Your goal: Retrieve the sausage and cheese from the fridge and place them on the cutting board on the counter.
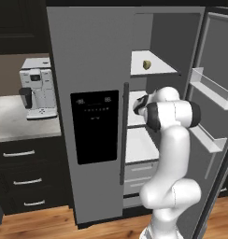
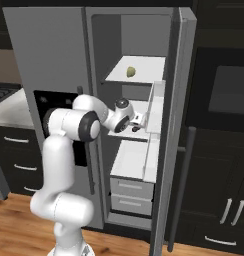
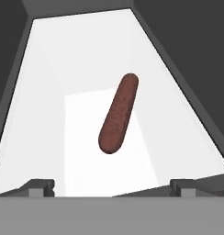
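The sausage point(image 3: 119, 114) lies alone on a white fridge shelf point(image 3: 54, 92), dead ahead of the claw point(image 3: 112, 186) and apart from it, long axis slanting from near-left to far-right across the claw's line. The claw is wide open and empty. There's bare shelf all round, walls close either side. The cheese point(image 1: 146, 64) waits a shelf above.

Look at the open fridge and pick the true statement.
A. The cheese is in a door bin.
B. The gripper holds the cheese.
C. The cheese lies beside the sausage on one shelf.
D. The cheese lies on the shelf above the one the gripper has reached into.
D: the cheese sits alone on the upper shelf of the fridge, while the open gripper faces the sausage on the shelf below.
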Controlling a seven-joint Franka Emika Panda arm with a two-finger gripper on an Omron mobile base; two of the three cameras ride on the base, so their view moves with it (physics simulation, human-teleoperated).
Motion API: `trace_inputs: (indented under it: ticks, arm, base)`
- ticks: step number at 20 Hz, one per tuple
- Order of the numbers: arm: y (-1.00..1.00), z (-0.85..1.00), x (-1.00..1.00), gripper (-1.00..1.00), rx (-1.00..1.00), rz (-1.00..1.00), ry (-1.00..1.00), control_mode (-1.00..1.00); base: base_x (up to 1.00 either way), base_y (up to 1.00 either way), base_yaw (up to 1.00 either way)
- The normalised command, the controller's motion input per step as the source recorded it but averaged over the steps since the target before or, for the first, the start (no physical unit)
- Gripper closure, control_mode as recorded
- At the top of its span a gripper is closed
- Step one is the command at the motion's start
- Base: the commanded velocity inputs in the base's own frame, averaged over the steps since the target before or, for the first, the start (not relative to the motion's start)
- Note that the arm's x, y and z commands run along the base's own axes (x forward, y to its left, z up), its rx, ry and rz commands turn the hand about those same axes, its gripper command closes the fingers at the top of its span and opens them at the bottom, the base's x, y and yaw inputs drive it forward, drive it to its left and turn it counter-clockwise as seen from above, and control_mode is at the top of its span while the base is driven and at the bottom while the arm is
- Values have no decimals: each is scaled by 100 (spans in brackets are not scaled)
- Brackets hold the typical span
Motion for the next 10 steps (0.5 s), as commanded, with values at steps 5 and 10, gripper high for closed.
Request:
trace_inputs:
  ticks: [5,10]
  arm:
    - [-3,-18,29,-100,-2,4,-1,-100]
    - [-3,-16,32,-100,-3,3,-2,-100]
  base:
    - [0,0,0]
    - [0,0,0]
